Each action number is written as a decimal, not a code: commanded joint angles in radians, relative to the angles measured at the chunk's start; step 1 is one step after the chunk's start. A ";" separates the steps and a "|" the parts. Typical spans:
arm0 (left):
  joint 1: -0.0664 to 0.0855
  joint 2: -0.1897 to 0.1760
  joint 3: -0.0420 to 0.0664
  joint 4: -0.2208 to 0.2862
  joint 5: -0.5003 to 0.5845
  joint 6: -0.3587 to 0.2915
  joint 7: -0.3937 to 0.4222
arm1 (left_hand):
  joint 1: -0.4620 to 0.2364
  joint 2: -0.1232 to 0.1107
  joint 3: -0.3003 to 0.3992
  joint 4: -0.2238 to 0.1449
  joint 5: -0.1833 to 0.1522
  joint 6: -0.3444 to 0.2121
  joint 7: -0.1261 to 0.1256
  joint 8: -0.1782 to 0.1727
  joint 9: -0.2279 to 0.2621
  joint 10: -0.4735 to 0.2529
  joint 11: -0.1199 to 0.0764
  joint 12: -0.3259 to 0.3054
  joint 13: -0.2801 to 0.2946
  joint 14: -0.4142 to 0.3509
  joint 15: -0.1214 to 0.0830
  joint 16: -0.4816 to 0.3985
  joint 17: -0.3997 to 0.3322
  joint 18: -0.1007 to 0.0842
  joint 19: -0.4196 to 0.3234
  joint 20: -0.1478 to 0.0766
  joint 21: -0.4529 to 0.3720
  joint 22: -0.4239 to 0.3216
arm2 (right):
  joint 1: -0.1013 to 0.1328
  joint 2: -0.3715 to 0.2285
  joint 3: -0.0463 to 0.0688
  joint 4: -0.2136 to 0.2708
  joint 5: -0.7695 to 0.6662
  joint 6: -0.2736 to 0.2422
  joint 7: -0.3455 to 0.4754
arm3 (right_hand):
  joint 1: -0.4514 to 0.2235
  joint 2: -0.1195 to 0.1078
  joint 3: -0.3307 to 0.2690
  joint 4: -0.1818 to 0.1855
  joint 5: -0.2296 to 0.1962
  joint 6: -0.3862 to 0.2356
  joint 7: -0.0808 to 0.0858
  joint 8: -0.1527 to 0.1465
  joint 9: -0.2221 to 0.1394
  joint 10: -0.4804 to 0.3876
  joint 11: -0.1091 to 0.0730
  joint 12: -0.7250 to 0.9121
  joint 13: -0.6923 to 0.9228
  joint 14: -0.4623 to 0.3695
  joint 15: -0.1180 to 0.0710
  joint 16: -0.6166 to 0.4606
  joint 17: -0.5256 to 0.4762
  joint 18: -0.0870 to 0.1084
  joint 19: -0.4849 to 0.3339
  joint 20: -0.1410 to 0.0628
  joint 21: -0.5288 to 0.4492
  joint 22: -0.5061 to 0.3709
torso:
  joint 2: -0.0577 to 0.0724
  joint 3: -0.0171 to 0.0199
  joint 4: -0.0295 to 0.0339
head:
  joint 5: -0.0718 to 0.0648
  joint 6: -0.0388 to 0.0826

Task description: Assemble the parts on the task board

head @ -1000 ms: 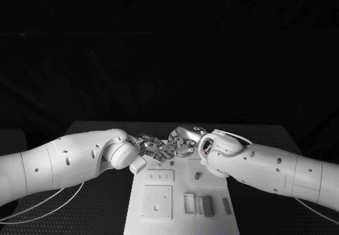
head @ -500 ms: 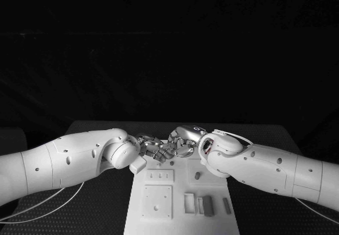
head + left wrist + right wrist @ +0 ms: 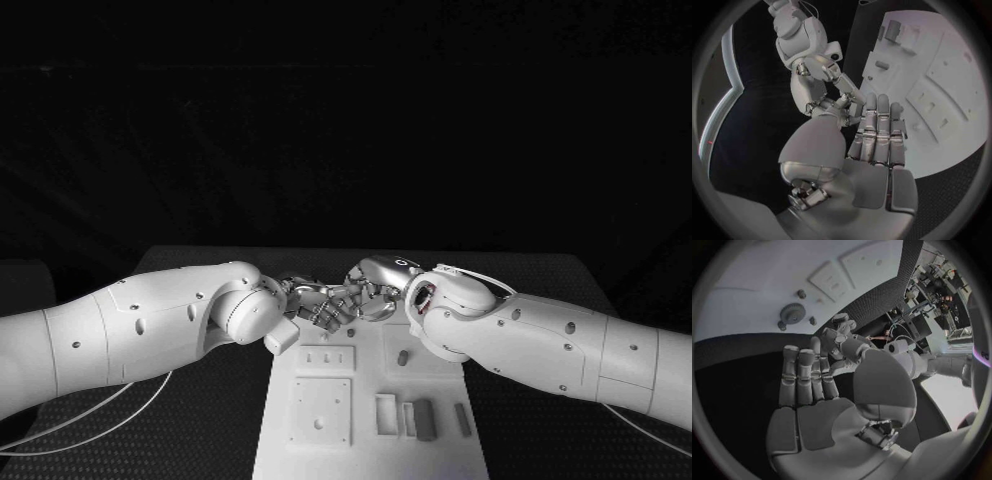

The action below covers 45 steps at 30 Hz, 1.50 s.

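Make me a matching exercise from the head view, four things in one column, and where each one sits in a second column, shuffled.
Things:
1. square plate
2. grey blocks
3. left hand
4. white cable

Places:
A. off the task board, below the left arm
B. over the board's far end, fingers meeting the right hand
C. on the board's near end, on the robot's left side
D. on the board's near end, on the robot's right side

Pairs: 1-C, 2-D, 3-B, 4-A
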 commanded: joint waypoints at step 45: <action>0.001 0.012 0.004 -0.001 -0.012 0.001 -0.002 | 0.040 -0.064 -0.013 0.001 0.470 0.068 -0.020 0.005 0.021 0.036 -0.014 0.006 0.050 -0.030 0.016 0.011 -0.043 -0.007 -0.038 0.019 -0.017 0.019 | -0.010 0.009 -0.003 0.006 -0.019 0.038 -0.004 | 0.007 0.003 0.004 -0.007 0.002 0.068 0.041 0.007 0.003 0.012 -0.003 -0.013 -0.006 -0.005 0.002 0.005 -0.004 0.012 0.003 -0.004 0.007 0.007 | 0.000 -0.0002 0.0005 | -0.003 -0.007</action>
